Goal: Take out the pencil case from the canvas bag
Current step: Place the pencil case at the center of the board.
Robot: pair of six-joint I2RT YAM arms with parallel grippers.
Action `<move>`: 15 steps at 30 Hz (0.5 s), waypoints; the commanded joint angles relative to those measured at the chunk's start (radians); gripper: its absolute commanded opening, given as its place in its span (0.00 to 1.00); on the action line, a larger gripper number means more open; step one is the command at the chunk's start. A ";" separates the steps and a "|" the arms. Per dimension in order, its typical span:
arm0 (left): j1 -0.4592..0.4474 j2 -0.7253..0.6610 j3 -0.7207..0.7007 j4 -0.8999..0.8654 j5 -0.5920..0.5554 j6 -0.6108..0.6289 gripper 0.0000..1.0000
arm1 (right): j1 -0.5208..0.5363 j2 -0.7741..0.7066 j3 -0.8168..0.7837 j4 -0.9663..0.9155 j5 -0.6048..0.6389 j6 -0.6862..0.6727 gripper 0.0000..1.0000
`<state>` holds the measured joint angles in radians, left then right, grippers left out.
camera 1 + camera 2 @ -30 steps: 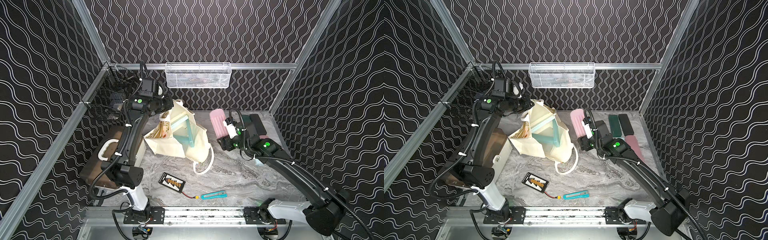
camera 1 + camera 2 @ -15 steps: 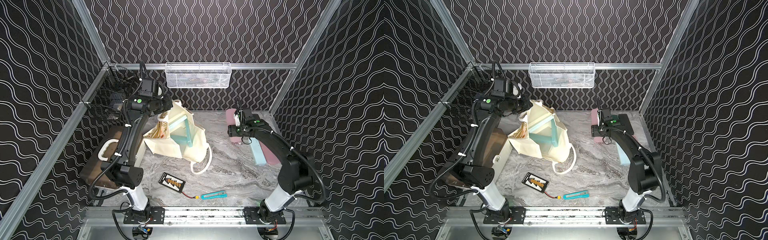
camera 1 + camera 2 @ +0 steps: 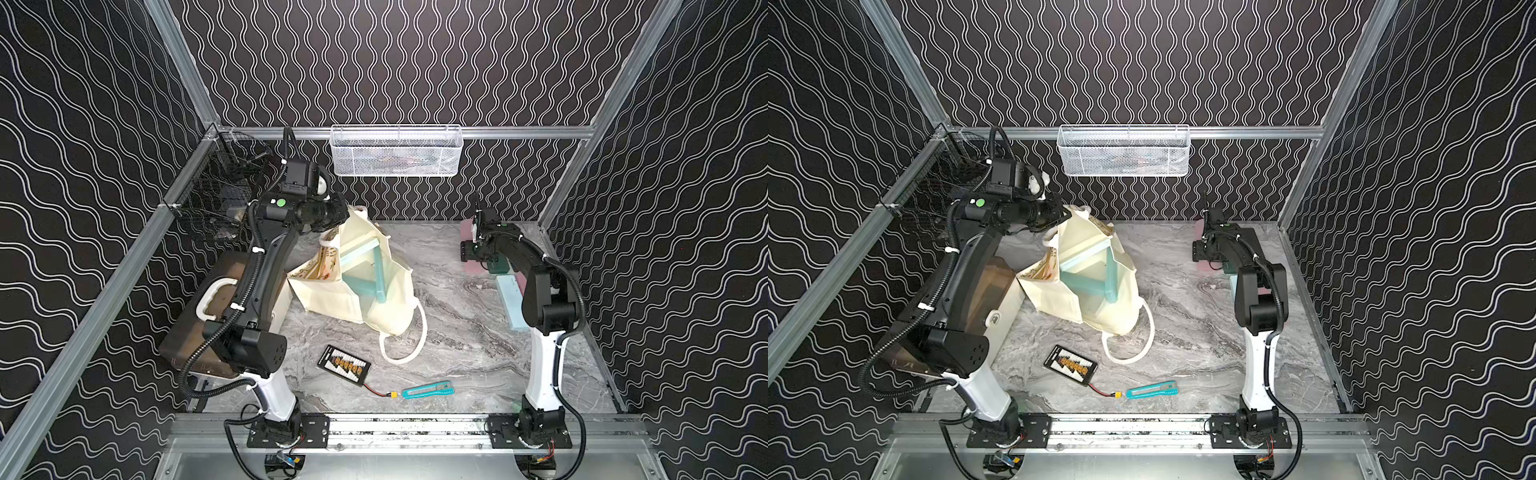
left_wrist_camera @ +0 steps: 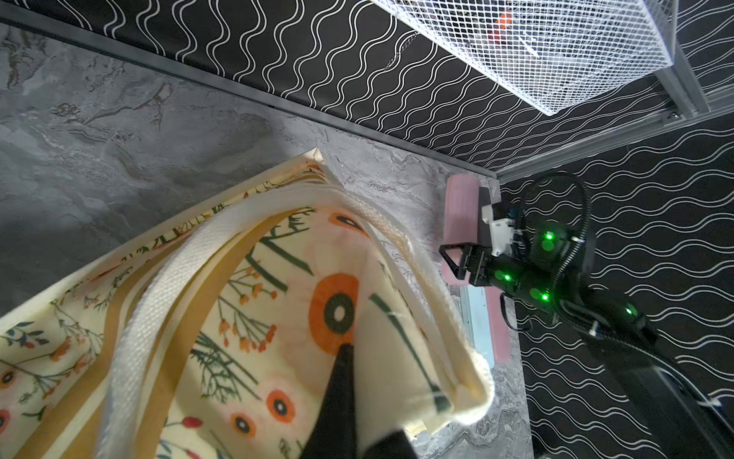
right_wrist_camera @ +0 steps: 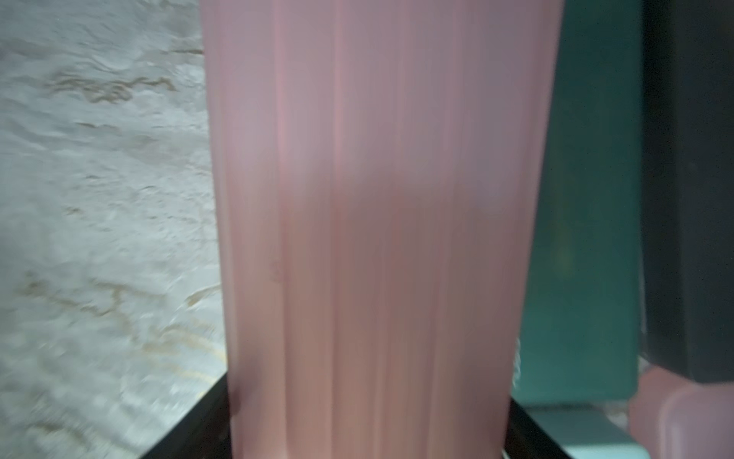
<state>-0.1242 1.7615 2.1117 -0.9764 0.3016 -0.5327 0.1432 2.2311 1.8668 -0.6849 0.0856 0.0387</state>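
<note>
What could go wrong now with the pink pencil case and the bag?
1. The right end effector grips the pink pencil case right beside a green case; on release it may land on it or push it.
2. The left end effector pinches the canvas bag only at its top edge; the cloth could slip out, and the bag would sag over the blue cases inside.

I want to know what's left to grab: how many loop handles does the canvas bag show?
2. The raised handle arches at the top of the canvas bag, by the shut left gripper; the slack handle lies on the table in front of it.
</note>
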 commanded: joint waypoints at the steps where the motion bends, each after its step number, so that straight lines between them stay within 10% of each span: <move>1: 0.000 -0.025 0.001 0.143 0.068 -0.019 0.00 | -0.008 0.050 0.058 -0.031 0.022 -0.040 0.56; 15: 0.000 -0.011 0.003 0.162 0.146 -0.038 0.00 | -0.025 0.187 0.186 -0.047 0.037 -0.074 0.62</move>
<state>-0.1242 1.7557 2.0991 -0.9119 0.4042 -0.5598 0.1169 2.4092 2.0361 -0.7235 0.1181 -0.0196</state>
